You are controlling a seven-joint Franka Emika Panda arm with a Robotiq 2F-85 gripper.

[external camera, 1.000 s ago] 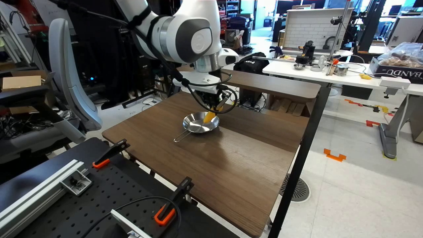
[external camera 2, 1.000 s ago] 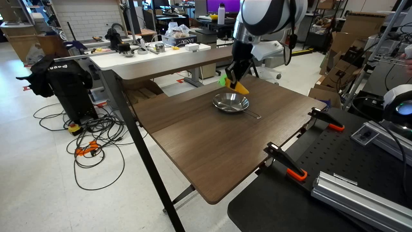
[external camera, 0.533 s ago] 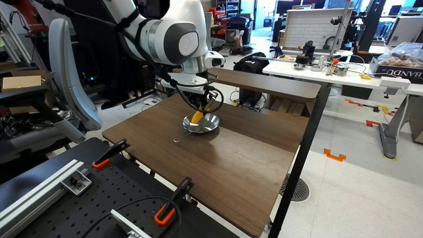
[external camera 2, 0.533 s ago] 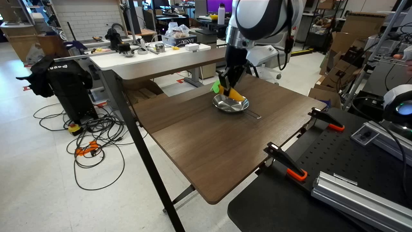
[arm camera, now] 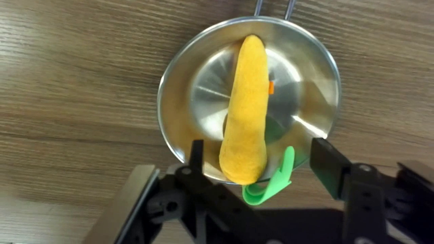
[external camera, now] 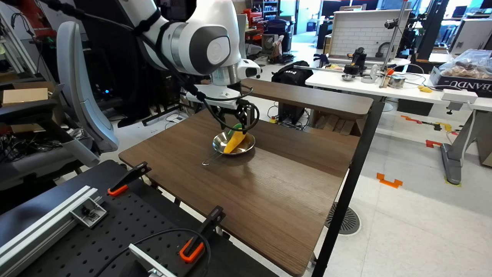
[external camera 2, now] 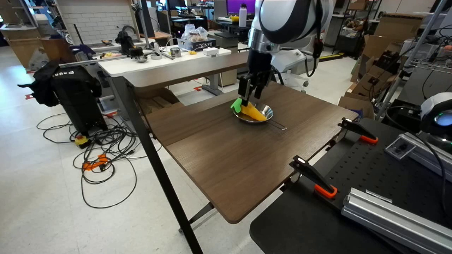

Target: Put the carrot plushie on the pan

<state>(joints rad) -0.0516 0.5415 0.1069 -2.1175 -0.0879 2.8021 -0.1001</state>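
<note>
Apparently, the placing is all but complete: the carrot plushie (arm camera: 247, 115) is laid in the pan (arm camera: 210, 88) with its green tuft (arm camera: 276, 183) jutting out, and is flanked by fingers (arm camera: 327, 166) spread wide, a gap being visible on each side. Next, a straight lift seems called for, the wrist (external camera 2: 257, 63) being pointed down over the tabletop (external camera 2: 243, 162).

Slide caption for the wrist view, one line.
Carrot plushie lying in the pan, narrow tip toward the handle, green tuft jutting past the rim, gripper open above.
</note>
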